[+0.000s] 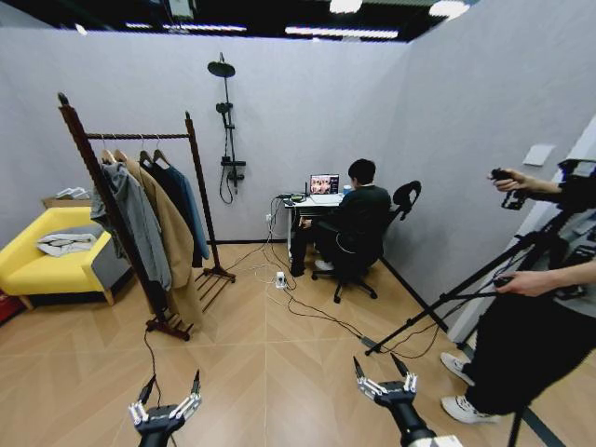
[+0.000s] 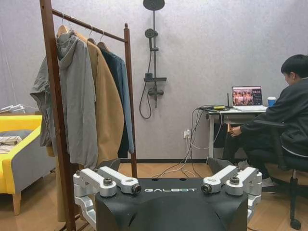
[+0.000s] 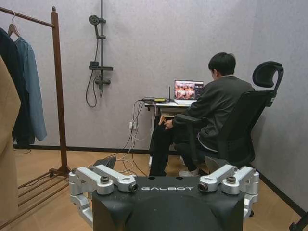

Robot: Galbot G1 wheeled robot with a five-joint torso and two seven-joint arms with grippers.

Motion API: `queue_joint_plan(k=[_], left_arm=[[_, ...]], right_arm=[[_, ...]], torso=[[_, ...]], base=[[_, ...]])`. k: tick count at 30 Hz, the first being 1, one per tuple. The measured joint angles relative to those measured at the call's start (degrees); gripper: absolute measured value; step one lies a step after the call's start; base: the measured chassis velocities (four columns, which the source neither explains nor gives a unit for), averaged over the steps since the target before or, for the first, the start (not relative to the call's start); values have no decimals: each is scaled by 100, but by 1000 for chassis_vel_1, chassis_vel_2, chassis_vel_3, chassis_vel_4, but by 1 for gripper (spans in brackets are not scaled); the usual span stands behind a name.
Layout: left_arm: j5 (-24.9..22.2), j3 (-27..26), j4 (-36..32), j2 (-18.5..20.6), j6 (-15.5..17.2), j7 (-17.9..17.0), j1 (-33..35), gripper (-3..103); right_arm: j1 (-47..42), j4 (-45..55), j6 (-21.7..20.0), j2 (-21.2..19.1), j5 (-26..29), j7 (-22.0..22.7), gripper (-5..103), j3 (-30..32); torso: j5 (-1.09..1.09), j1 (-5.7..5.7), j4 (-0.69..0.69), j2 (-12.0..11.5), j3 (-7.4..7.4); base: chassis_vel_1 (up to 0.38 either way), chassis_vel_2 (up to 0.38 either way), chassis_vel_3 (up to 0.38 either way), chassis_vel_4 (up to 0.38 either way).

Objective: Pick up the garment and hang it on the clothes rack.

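Note:
The clothes rack [image 1: 140, 136] stands at the left, dark reddish-brown wood with a slatted foot shelf. A grey jacket [image 1: 140, 219], a tan coat [image 1: 175, 242], a dark coat [image 1: 177, 196] and a blue jacket [image 1: 194, 209] hang on it. The rack's post [image 2: 53, 96] rises close by in the left wrist view, and its far post [image 3: 57, 86] shows in the right wrist view. The garment is out of view. My left gripper [image 1: 172, 382] [image 2: 163, 166] and right gripper [image 1: 377, 365] [image 3: 160, 163] hover well above the floor, both open and holding nothing.
A yellow sofa [image 1: 42, 261] with a light cloth stands left of the rack. Cables [image 1: 307, 312] run across the wooden floor to a desk [image 1: 303, 205] where a person sits in an office chair. A tripod [image 1: 466, 289] and a standing person are at the right.

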Motion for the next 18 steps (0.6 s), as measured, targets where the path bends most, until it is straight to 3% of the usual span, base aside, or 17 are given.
queue_joint_plan(k=[18], left_arm=[[0, 0, 0, 0, 0, 0, 0, 100]], right_arm=[[5, 0, -4, -3, 7, 6, 100, 2]], torso=[[0, 0, 0, 0, 0]], base=[[0, 0, 0, 0]])
